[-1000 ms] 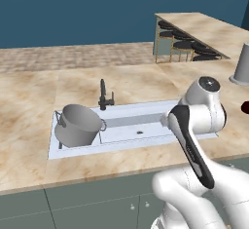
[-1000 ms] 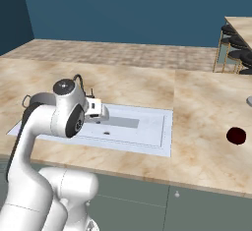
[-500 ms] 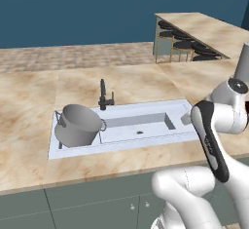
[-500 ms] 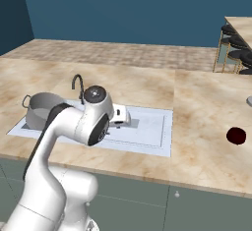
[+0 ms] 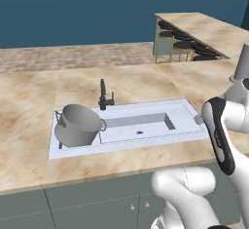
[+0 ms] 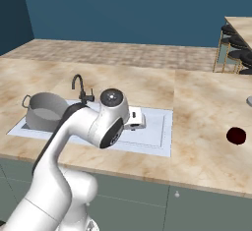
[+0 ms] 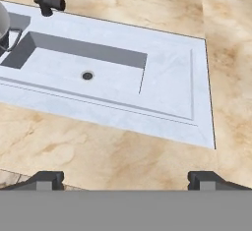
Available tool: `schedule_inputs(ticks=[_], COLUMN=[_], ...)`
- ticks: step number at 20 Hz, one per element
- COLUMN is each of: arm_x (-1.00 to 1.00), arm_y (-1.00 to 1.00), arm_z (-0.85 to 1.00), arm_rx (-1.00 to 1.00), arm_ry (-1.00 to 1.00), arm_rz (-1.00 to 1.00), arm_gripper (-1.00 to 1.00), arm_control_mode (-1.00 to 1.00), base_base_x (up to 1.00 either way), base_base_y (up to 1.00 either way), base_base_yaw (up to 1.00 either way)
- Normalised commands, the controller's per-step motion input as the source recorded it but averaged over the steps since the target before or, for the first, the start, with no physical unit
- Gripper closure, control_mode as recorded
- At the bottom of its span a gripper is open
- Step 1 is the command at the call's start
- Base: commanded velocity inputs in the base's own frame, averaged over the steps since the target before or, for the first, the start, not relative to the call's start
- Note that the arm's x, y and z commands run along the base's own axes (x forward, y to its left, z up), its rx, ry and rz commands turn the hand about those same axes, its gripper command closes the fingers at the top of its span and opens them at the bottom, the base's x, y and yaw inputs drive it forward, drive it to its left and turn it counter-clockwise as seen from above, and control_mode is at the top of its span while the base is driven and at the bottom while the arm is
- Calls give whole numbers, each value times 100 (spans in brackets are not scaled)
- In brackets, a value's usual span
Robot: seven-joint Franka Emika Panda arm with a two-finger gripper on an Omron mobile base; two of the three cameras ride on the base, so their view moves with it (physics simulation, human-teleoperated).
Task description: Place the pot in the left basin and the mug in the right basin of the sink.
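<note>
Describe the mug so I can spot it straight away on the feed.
Start at the white sink set in the beige marble counter. Move right, past its edge, onto the open counter. The mug stands there alone: small, round and dark maroon, far smaller than the grey metal pot in the left basin.

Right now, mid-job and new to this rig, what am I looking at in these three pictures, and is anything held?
The machine is a white robot arm with a two-finger gripper, standing at a beige marble counter. Two pictures come from cameras behind the arm, one on each side. The third looks along the hand: the two dark stubs at its bottom are the fingertips, spread wide with nothing between them.

The white sink has a black faucet. The grey pot already sits in the left basin. The right basin holds nothing. The dark red mug waits on the counter, right of the sink.
</note>
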Motion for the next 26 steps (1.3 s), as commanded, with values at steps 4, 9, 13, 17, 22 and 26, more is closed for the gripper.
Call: schedule_inputs(ticks=[4,9,13,17,22,26], arm_x=[0,11,19,29,31,28], arm_y=[-28,-32,-48,-59,-63,-52], arm_z=[0,0,-5,-11,-3,0], arm_rx=[-13,-15,-3,0,0,0], arm_ry=[0,0,0,1,1,1], arm_rz=[-10,-9,-5,-2,-3,-4], arm_gripper=[-100,-100,-100,-100,-100,-100], arm_control_mode=[-100,-100,-100,-100,-100,-100], base_base_x=[0,0,0,0,0,0], base_base_y=[0,0,0,0,0,0], base_base_yaw=[0,0,0,0,0,0])
